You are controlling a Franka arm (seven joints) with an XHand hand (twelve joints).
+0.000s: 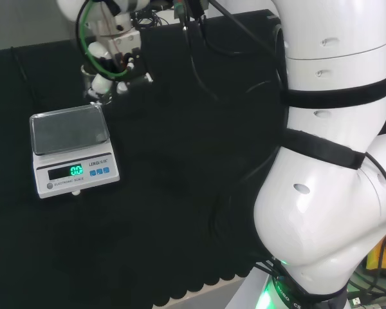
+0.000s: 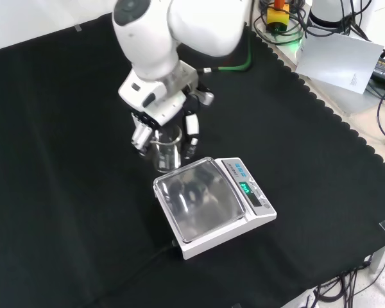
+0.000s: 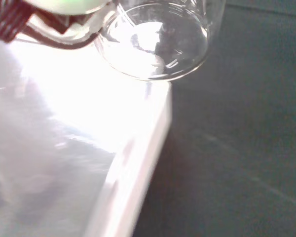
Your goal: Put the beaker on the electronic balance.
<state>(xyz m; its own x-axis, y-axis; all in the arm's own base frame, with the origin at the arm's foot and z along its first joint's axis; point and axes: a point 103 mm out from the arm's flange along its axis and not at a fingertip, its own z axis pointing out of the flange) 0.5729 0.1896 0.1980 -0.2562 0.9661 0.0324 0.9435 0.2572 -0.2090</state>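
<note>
A: What is the robot hand (image 2: 170, 122) doing, and how far along is the job?

B: The robot hand has its fingers curled round a clear glass beaker (image 2: 167, 149), one white finger on either side of the glass in the front view. So the pick-up looks done. The placing is not: the balance's steel pan (image 2: 199, 199) is bare, and its green display is lit.

A: Where is the beaker relative to the robot hand?

B: It hangs upright just below the palm, between the fingers. It appears empty. In the wrist view its round base (image 3: 155, 42) sits right at the corner of the pan.

A: And the electronic balance (image 1: 74, 151)?

B: Just beyond the fingertips, on the black worktop (image 2: 70, 212). The beaker is at its edge, not over the middle. I judge that carrying it across, lowering and letting go remain
</note>
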